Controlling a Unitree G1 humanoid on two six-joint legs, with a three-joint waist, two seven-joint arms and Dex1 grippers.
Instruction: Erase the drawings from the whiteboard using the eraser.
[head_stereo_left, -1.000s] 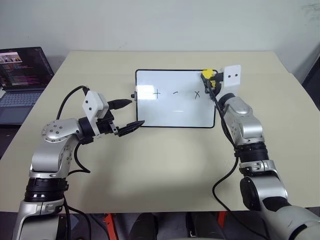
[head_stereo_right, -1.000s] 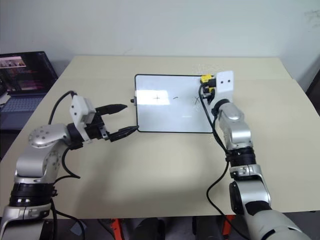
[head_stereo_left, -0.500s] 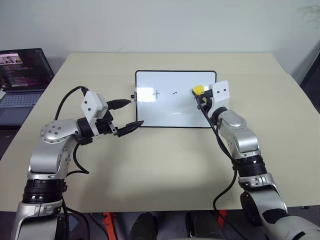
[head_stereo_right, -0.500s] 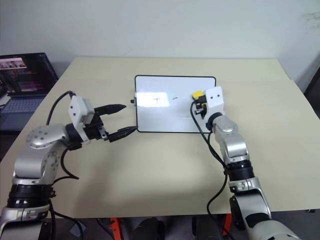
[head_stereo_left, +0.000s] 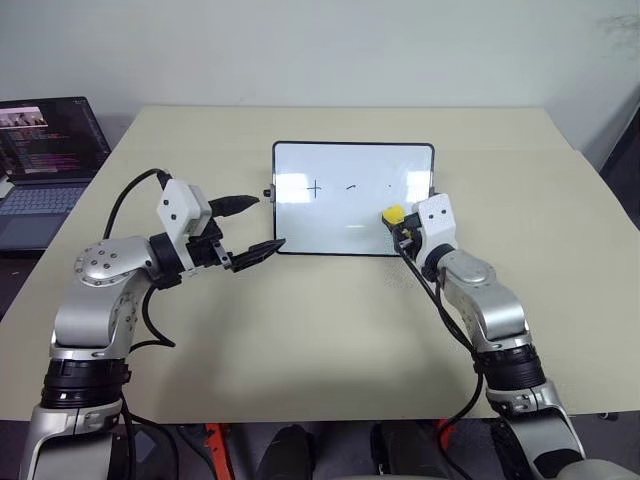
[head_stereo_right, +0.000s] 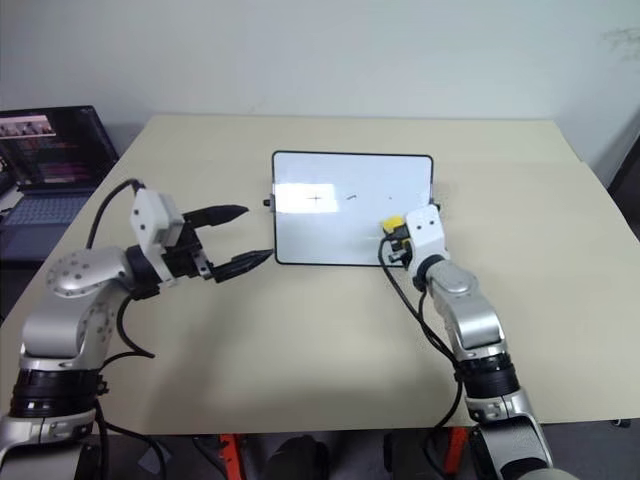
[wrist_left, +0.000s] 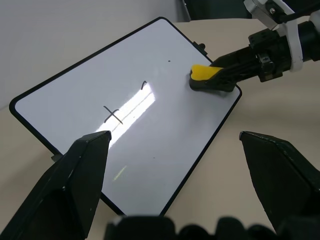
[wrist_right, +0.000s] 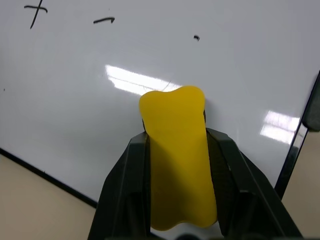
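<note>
The right gripper (head_stereo_left: 398, 222) draws the eraser (head_stereo_left: 394, 214) down the whiteboard (head_stereo_left: 352, 198) toward its near edge; the x is gone, leaving 1 speck (wrist_right: 196, 37).

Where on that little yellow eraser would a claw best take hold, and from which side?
By its two long sides, coming in from the near end. The eraser is a narrow oblong, so its long flanks fit between two fingers, and its dark underside stays free against the whiteboard. The right claw grips it just so.
</note>
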